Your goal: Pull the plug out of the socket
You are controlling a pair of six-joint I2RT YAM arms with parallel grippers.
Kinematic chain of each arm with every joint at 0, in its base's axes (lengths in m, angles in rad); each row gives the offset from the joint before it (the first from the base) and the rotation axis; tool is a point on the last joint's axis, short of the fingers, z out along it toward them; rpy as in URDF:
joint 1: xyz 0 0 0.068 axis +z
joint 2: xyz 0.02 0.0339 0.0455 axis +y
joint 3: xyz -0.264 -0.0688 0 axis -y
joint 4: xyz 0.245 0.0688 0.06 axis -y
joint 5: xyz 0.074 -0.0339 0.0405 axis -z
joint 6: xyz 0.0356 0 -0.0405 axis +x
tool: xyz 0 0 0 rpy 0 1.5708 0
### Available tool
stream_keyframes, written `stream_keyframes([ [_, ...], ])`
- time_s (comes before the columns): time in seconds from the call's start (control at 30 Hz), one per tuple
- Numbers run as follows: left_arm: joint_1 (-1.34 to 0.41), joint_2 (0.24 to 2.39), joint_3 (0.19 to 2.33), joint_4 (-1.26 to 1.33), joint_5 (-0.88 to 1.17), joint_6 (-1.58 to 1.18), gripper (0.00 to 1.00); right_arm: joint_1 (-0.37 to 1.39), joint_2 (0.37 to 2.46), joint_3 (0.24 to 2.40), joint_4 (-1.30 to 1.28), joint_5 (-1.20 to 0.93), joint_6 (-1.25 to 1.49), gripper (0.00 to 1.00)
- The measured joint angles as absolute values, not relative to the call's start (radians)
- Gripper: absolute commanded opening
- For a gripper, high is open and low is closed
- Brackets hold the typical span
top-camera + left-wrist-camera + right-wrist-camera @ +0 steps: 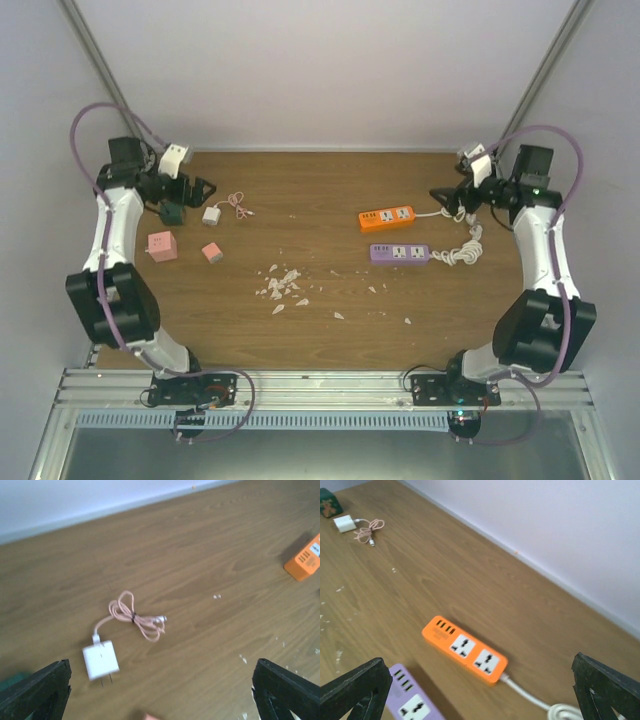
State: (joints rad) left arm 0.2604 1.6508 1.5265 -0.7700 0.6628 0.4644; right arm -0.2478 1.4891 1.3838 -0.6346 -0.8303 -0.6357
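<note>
A white plug adapter (pixel 211 215) with a coiled pink cable (pixel 238 205) lies loose on the wooden table, its prongs bare, in no socket. It also shows in the left wrist view (pixel 100 660), just ahead of my open, empty left gripper (pixel 160 695). The orange power strip (pixel 387 218) and the purple power strip (pixel 400 254) lie at the right, and nothing is plugged into the sockets that show. My right gripper (pixel 480 690) is open and empty above the orange strip (pixel 465 649), with the purple strip (pixel 412 702) at the lower left.
A dark green cube (pixel 172 211) sits under the left arm. Two pink cubes (pixel 161 246) (pixel 211 252) lie at the left. White crumbs (pixel 283 285) are scattered mid-table. A coiled white cord (pixel 465 250) lies beside the strips at the right.
</note>
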Motion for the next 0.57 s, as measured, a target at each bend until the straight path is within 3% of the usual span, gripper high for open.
stream_keyframes([
  [0.27, 0.264, 1.431, 1.206, -0.649, 0.594, 0.405, 0.99, -0.248, 1.423, 1.140, -0.548, -0.846, -0.505, 1.00],
  [0.57, 0.264, 1.398, 1.095, -0.554, 0.536, 0.322, 0.99, -0.248, 1.361, 1.044, -0.510, -0.840, -0.469, 1.00],
])
